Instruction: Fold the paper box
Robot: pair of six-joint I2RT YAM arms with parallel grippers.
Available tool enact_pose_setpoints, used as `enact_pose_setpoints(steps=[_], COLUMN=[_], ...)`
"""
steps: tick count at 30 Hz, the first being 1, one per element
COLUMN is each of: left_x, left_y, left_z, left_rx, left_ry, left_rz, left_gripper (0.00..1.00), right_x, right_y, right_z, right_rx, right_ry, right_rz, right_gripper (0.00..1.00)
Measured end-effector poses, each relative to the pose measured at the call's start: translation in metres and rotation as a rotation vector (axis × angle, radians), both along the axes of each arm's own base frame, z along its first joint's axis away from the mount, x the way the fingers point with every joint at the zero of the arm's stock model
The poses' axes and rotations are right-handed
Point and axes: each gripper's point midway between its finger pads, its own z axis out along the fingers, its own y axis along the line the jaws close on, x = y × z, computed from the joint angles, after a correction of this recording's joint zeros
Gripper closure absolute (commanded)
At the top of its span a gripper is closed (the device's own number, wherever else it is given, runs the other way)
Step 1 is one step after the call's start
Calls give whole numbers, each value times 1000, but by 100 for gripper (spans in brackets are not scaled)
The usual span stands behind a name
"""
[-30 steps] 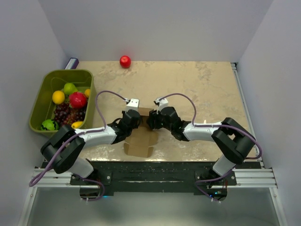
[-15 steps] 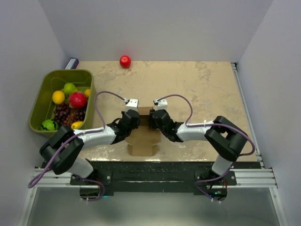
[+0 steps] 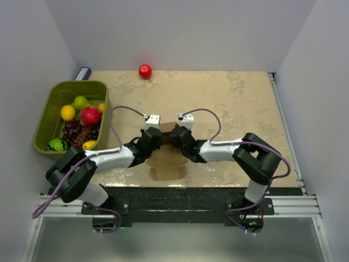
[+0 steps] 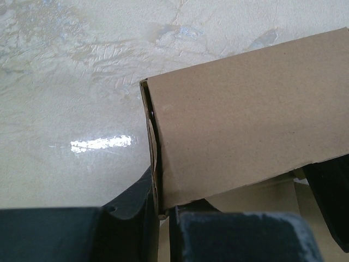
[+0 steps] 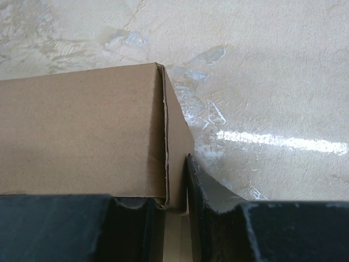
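The paper box (image 3: pixel 167 164) is plain brown cardboard, partly folded, near the table's front edge between both arms. My left gripper (image 3: pixel 154 141) is shut on the box's left side wall; in the left wrist view the wall's edge (image 4: pixel 154 164) sits pinched between the fingers (image 4: pixel 131 202). My right gripper (image 3: pixel 177 139) is shut on the box's right side wall; in the right wrist view that wall (image 5: pixel 177 158) stands between the fingers (image 5: pixel 210 196). A flat top panel (image 5: pixel 82 131) faces both wrist cameras.
A green bin (image 3: pixel 49 117) with several fruits stands at the left of the table. A red apple (image 3: pixel 145 71) lies at the back edge. A small purple-white object (image 3: pixel 83 73) sits at the back left corner.
My right gripper has turned and closed. The box's near flap has turned and squared up, moving slightly right. The left arm has barely moved.
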Motion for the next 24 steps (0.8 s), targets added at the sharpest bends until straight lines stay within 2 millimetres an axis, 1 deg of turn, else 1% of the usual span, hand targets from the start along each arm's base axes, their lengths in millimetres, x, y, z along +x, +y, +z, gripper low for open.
enact_pose_setpoints(steps=[8,24], left_x=[0,-2], left_y=[4,8], left_z=[3,8], left_rx=[7,23], left_ry=[-7,-21], left_rz=[15,24], left_gripper=[100,100], right_x=[7,8], right_y=[2,-5], right_z=[-1,-3], right_rx=[10,-1], right_ry=[0,-8], right_rz=[-76,-153], right_gripper=[100,100])
